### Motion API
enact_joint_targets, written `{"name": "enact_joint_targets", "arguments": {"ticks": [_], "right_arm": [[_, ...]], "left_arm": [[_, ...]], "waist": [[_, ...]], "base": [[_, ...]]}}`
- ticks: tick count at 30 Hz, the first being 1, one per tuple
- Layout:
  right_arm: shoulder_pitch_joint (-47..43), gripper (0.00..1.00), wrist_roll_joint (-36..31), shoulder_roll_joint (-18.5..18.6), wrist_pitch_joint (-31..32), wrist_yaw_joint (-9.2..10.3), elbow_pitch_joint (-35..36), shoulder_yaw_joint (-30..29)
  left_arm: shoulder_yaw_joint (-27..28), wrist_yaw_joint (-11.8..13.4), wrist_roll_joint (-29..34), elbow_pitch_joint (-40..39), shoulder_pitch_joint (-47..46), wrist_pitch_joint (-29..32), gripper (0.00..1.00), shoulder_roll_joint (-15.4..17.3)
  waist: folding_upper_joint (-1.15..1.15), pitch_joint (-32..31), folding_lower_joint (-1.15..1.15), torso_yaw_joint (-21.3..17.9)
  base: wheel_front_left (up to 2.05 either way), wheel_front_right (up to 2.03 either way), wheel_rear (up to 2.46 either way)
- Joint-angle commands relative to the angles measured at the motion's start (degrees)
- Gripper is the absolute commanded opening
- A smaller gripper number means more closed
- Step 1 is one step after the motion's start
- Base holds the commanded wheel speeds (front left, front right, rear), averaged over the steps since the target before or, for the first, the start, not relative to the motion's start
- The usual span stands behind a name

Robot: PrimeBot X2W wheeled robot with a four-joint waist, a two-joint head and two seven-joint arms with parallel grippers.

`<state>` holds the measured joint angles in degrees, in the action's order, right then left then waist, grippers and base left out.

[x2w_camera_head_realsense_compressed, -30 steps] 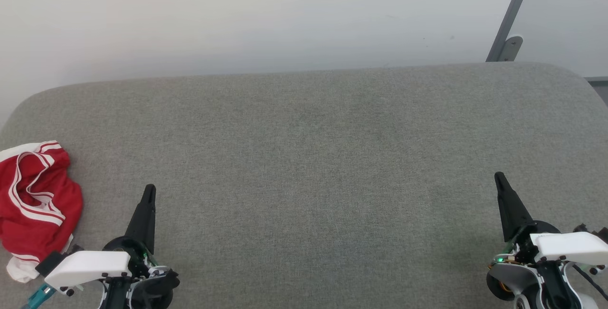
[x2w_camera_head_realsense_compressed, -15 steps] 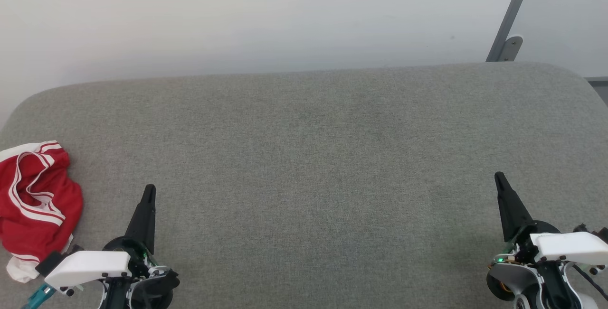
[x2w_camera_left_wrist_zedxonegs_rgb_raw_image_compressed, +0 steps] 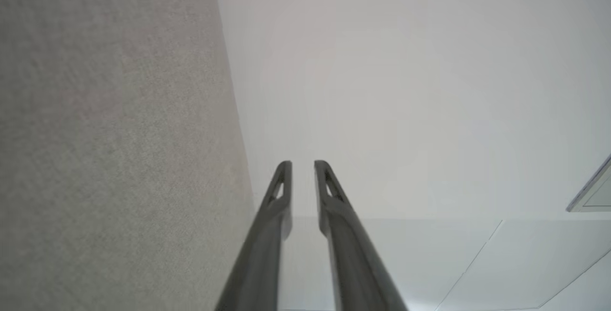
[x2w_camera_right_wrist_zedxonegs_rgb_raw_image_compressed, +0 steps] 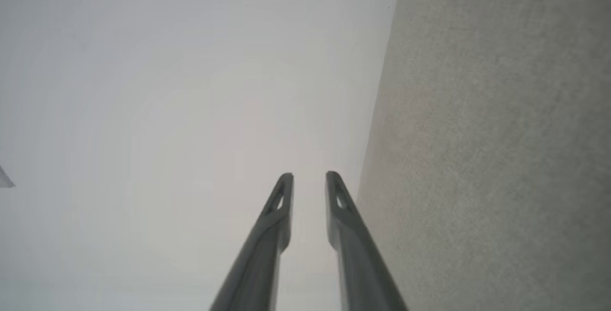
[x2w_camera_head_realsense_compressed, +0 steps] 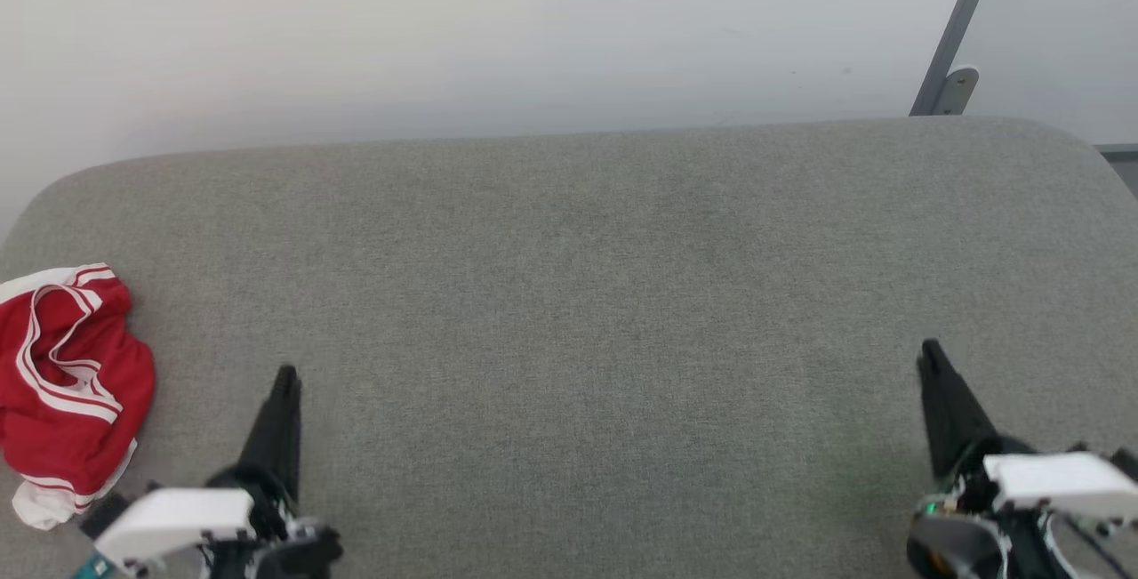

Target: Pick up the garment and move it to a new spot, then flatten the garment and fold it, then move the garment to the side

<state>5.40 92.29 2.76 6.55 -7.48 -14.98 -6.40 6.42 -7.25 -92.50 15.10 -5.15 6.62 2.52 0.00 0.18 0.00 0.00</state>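
On our grey padded surface [x2w_camera_head_realsense_compressed: 569,277] the garment [x2w_camera_head_realsense_compressed: 71,383] lies crumpled at the left edge. We judge it light, limp and slippery, best pinched at its striped trim. Our left gripper [x2w_camera_left_wrist_zedxonegs_rgb_raw_image_compressed: 302,164] and right gripper [x2w_camera_right_wrist_zedxonegs_rgb_raw_image_compressed: 309,175] hold their fingers narrowly apart, empty.

No text can be read (the crumpled garment [x2w_camera_head_realsense_compressed: 71,401] shows stripes, no letters).

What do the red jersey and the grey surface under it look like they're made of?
The garment: probably thin synthetic knit, matte red with white striped trim, crumpling into soft folds. The grey surface: seemingly woven upholstery fabric, matte, with fine speckled grain and rounded corners.
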Motion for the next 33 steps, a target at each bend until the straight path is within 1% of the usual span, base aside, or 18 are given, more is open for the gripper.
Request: {"name": "enact_joint_targets", "arguments": {"ticks": [1, 7, 11, 16, 22, 25, 29, 33], "right_arm": [[-0.65, 1.0, -0.01, -0.12, -0.01, 0.01, -0.6, 0.03], [-0.64, 1.0, -1.52, -0.06, -1.32, 0.01, -0.15, 0.96], [-0.29, 1.0, -5.16, 0.46, -2.48, 0.0, -0.07, 1.84], [0.25, 1.0, -12.2, 0.75, -3.52, 0.0, -0.3, 2.36], [0.68, 1.0, -20.44, 0.89, -3.3, -0.01, -0.15, 3.16], [0.72, 1.0, -23.51, 0.94, -3.2, -0.01, 0.13, 3.58], [0.67, 1.0, -28.27, 1.15, -3.39, -0.01, 0.76, 4.13], [0.65, 1.0, -31.67, 1.23, -3.68, -0.02, 1.28, 4.51]], "left_arm": [[-0.04, 0.08, 0.0, 0.59, 0.64, -0.01, 1.0, -0.21], [-0.72, 0.57, 0.72, -0.25, 0.77, -1.14, 1.0, -0.15], [-1.41, 1.31, 2.86, -1.15, 0.74, -2.43, 1.0, 0.46], [-2.55, 3.01, 8.59, -2.03, 0.53, -3.96, 1.0, 1.84], [-4.28, 5.19, 17.25, -3.18, 0.63, -5.52, 1.0, 3.44], [-5.09, 6.28, 21.32, -3.67, 0.77, -6.25, 1.0, 4.2], [-5.99, 7.29, 26.57, -4.34, 1.0, -7.42, 1.0, 5.03], [-6.29, 7.64, 29.85, -4.85, 1.31, -8.34, 1.0, 5.3]], "waist": [[0.0, 0.0, 0.0, 0.0], [0.0, -0.02, 0.0, -0.01], [0.0, -0.03, 0.0, -0.02], [0.0, -0.07, 0.0, -0.04], [0.0, -0.16, 0.0, -0.08], [0.0, -0.21, 0.0, -0.08], [0.0, -0.3, 0.0, -0.08], [0.0, -0.38, 0.0, -0.11]], "base": [[0.0, 0.0, 0.0], [0.0, 0.0, 0.0], [0.0, 0.0, 0.0], [0.0, 0.0, 0.0], [0.0, 0.0, 0.0], [0.0, 0.0, 0.0], [0.0, 0.0, 0.0], [0.0, 0.0, 0.0]]}}
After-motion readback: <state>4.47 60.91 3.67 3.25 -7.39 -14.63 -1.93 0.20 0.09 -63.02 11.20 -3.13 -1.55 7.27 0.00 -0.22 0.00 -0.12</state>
